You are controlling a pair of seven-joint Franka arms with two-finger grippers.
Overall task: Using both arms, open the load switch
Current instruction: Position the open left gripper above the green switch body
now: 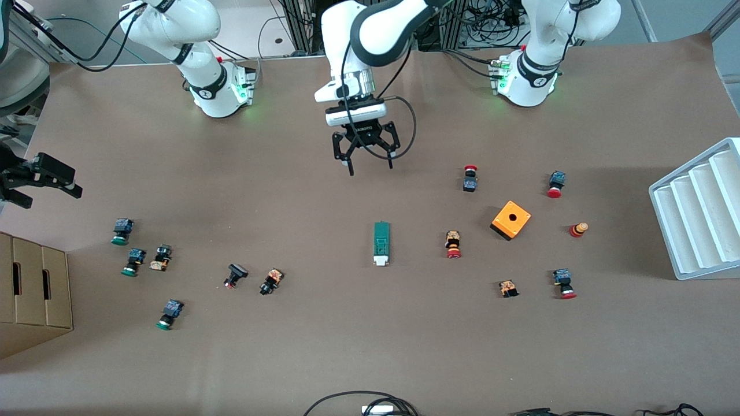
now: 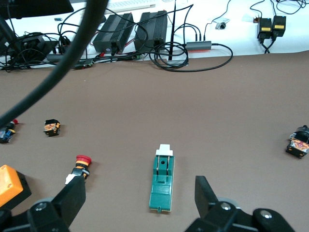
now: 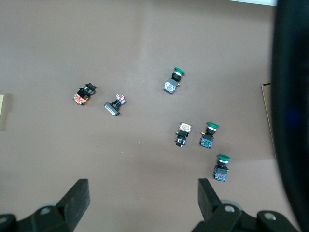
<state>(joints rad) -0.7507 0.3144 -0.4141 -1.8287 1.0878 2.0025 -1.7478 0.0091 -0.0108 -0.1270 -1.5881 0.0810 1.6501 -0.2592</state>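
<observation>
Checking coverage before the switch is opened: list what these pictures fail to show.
- Right gripper: front view, partly cut off at the edge; which parts are its jaws is unclear there.
- Load switch: front view, too small to show how its white tab sits; missing from the right wrist view.
- Left gripper: left wrist view, body cut off by the frame's edge.
- Push buttons: markings too small everywhere.

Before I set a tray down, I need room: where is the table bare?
Bare: the strip nearest the front camera, below the load switch, and between it and the black button. Crowded: around the orange box and the green buttons.
</observation>
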